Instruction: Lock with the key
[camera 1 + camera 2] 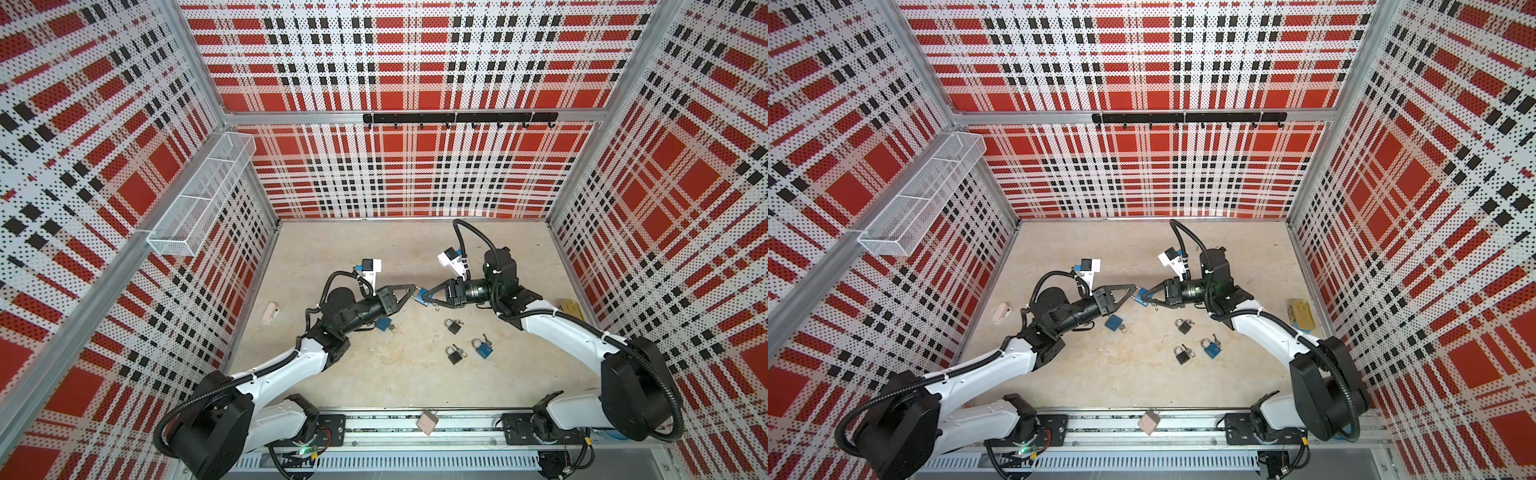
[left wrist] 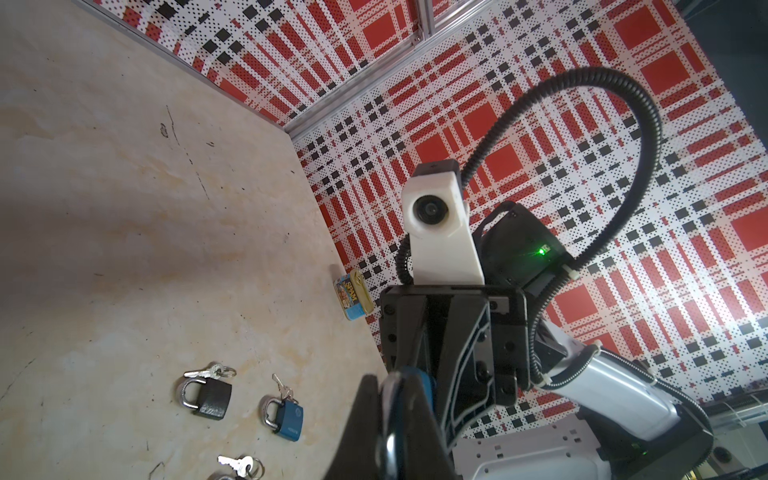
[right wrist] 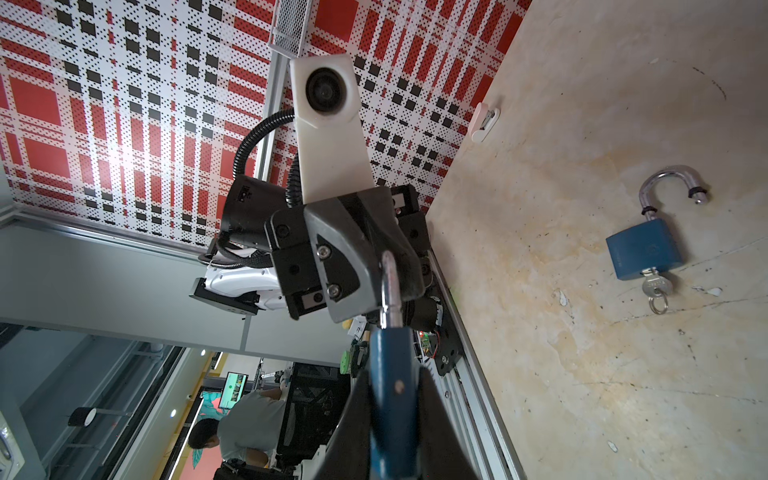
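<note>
A blue padlock (image 1: 421,297) is held in the air between both arms at mid-table. My right gripper (image 1: 424,300) is shut on its blue body (image 3: 390,357). My left gripper (image 1: 415,288) is shut on its silver shackle (image 3: 390,286), which shows as a bright strip between the dark fingers (image 2: 409,415) in the left wrist view. A small key ring (image 1: 436,308) dangles under the held lock; I cannot see the key in the keyhole. Another blue padlock (image 3: 642,249) lies on the table with its shackle open and a key in it.
Two black padlocks (image 1: 454,325) (image 1: 455,354) and a shut blue one (image 1: 483,348) lie with keys in front of the right arm. A Spam can (image 1: 572,309) sits by the right wall, a pink-white clip (image 1: 271,312) at the left, a beige block (image 1: 428,422) on the front rail.
</note>
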Controlling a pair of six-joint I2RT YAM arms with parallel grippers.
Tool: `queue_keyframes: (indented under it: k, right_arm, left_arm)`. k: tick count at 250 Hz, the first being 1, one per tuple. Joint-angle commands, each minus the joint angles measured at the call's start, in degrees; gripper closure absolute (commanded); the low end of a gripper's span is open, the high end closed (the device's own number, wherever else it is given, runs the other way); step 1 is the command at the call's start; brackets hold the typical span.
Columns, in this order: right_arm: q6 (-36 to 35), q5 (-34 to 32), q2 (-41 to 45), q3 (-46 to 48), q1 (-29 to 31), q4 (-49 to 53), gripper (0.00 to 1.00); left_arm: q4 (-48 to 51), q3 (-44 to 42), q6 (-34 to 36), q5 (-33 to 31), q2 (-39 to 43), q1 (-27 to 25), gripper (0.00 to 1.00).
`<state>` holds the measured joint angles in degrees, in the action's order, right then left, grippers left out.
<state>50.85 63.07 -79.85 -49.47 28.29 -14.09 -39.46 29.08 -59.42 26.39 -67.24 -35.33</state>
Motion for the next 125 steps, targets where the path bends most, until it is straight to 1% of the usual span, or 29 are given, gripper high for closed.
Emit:
queue_keyframes:
  k: [1,40,71,103,125]
  right_arm:
    - [1.17,-4.66,-0.21,-3.55,1.68,-15.77,1.00]
    - [1.27,-4.79,-0.80,-3.63,1.58,-15.97,1.00]
    - [1.13,-5.06,-0.90,-3.50,1.33,-15.93,1.00]
    - [1.50,-4.68,-1.04,-3.39,1.10,-16.25,1.00]
    - [1.43,-4.11,-1.11,-3.15,1.15,-16.32,1.00]
  left_arm:
    - [9.32,-2.56,2.02,9.45,-2.32,-7.76,1.00]
    - [8.68,-2.08,1.90,7.42,-3.72,-11.60,1.00]
    - [7.30,-1.96,1.16,6.36,-4.75,-13.48,1.00]
    - [6.57,-2.45,0.80,5.22,-4.05,-13.34,1.00]
    - [6.58,-2.54,0.80,5.22,-2.87,-11.64,1.00]
